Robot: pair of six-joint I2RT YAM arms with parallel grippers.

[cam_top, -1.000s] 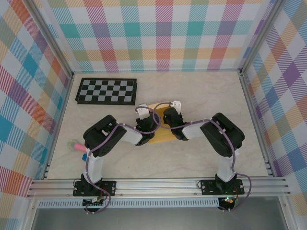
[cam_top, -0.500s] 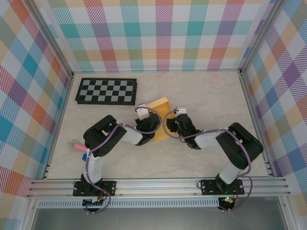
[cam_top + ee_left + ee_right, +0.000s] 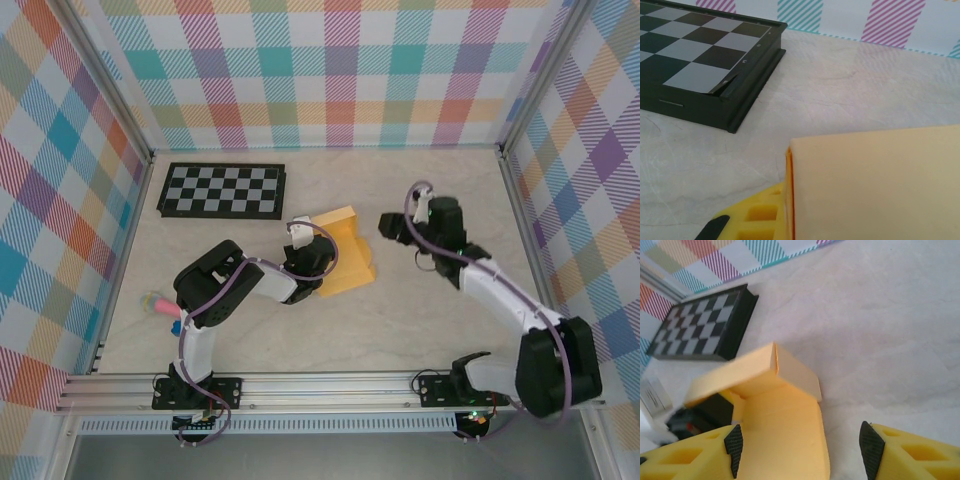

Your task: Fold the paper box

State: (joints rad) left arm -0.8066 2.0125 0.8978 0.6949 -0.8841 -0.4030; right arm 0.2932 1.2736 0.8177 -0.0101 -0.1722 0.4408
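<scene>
partly done, by the look of it. find the box (image 3: 350, 262) mid-table, just nearer than and right of the checkerboard (image 3: 222, 190), well apart from the pink and blue bits (image 3: 160, 303) by the left edge. lies with its base panel flat on the table (image 3: 400, 330) and shows one wall creased upright along the far side, plus a flap bent over toward the left, plain to see from the right wrist. pinched at its left edge by the left claw (image 3: 320, 268), closed on the card as far as the left wrist view lets on, with the card right against the yellow finger (image 3: 757, 220). not touched by the right claw (image 3: 388, 228), moving off to the right, spread open with nothing between its pads (image 3: 733, 442). leaves, at a guess, the other walls to raise, the tabs to tuck and the top to close. cannot tell the number of creases already set under the raised flap.
</scene>
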